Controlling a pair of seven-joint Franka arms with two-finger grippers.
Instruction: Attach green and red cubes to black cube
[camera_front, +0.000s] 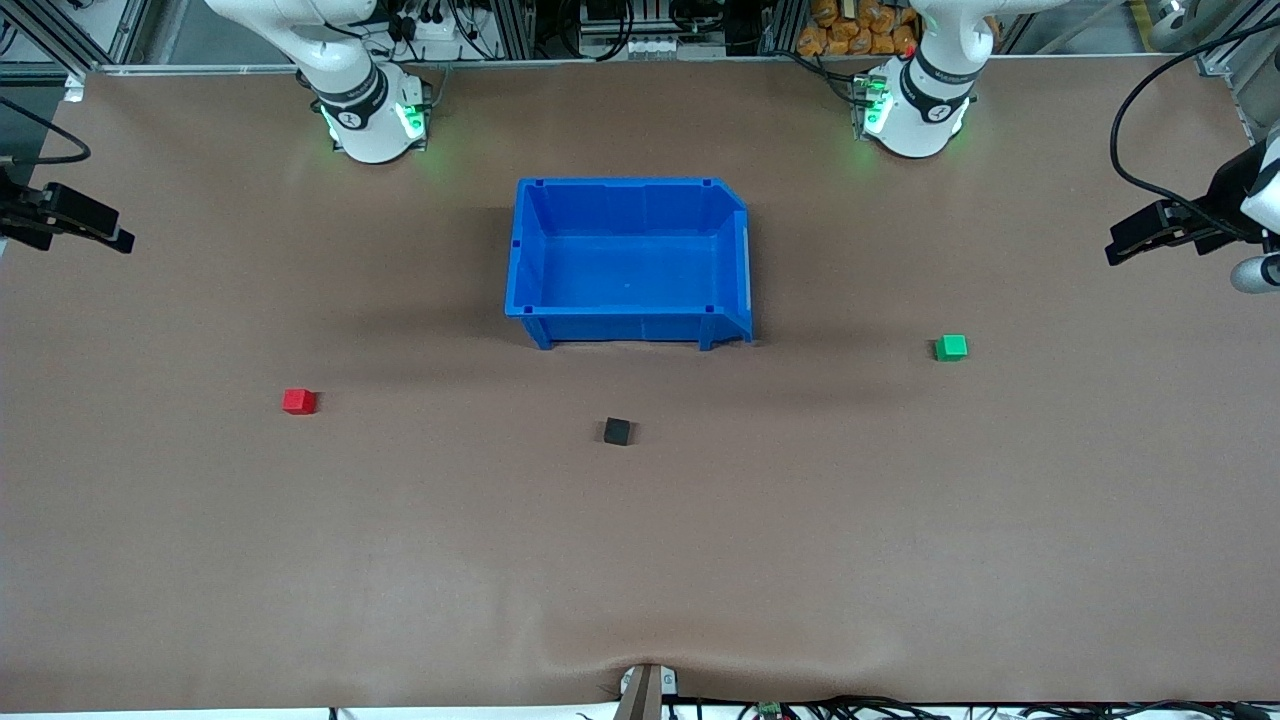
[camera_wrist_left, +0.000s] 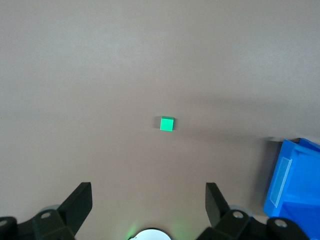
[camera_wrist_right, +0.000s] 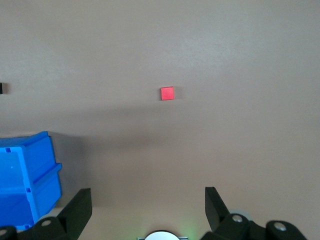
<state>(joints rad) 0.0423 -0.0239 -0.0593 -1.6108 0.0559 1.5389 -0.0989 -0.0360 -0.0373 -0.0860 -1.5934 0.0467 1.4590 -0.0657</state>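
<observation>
Right gripper (camera_front: 122, 240): black, up over the right arm's end of the surface (camera_front: 640, 560), near its edge. In the right wrist view its jaws (camera_wrist_right: 148, 205) stand wide apart with nothing between them.

Red cube (camera_front: 298, 401): small, bright red, plain faces, sitting flat on the brown surface toward the right arm's end. It lies alone, well apart from the other cubes and nearer the front camera than the bin. It shows in the right wrist view (camera_wrist_right: 167, 93) on bare surface, well clear of the jaws.

Black cube (camera_front: 617, 431): small, matte black, same size as the coloured ones, turned slightly askew. It sits near mid-surface, nearer the front camera than the bin, between the red and green cubes, touching neither.

Blue bin (camera_front: 630, 300): large open-topped blue plastic container with one cut corner, at mid-surface. Its floor is bare; nothing lies inside.

Green cube (camera_front: 951, 347): small, bright green, plain, flat on the surface toward the left arm's end, beside the bin but well apart from it. In the left wrist view (camera_wrist_left: 167, 123) it lies on bare surface, clear of the jaws.

Left gripper (camera_front: 1115, 250): black, up over the left arm's end of the surface. Its jaws (camera_wrist_left: 149, 205) stand wide apart, holding nothing.
</observation>
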